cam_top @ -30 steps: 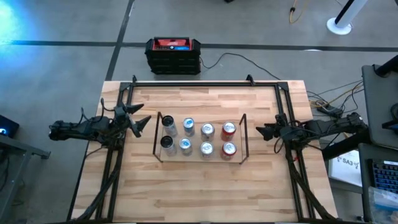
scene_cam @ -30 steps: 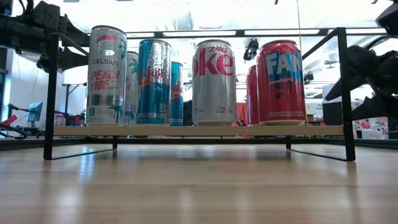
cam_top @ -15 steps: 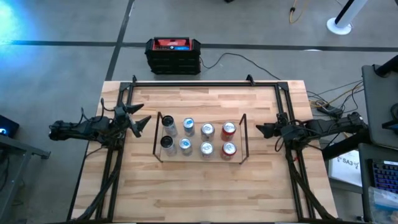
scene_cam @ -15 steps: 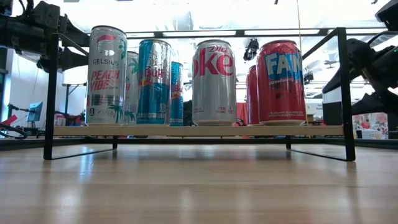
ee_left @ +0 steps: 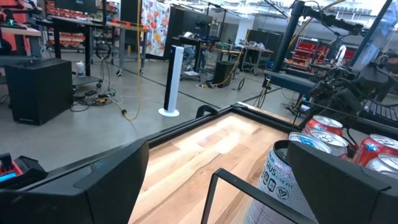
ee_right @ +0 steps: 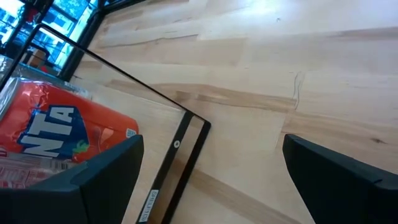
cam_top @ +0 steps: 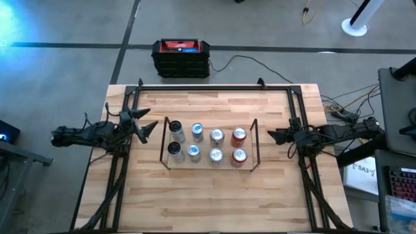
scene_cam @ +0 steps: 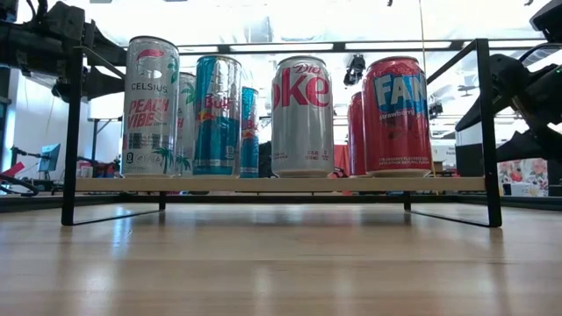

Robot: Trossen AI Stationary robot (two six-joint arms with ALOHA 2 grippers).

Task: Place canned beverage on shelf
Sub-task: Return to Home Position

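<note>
The right pincer (cam_top: 273,136) has drawn back slightly from the shelf's (scene_cam: 281,184) right end, fingers spread wide and empty. The left pincer (cam_top: 149,128), equally wide and empty, has not moved. The red can (cam_top: 239,155) stands on the shelf among seven others, so placing looks finished.

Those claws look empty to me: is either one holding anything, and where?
Nothing is held. The left gripper and right gripper both hang open and empty, apart from the shelf.
</note>
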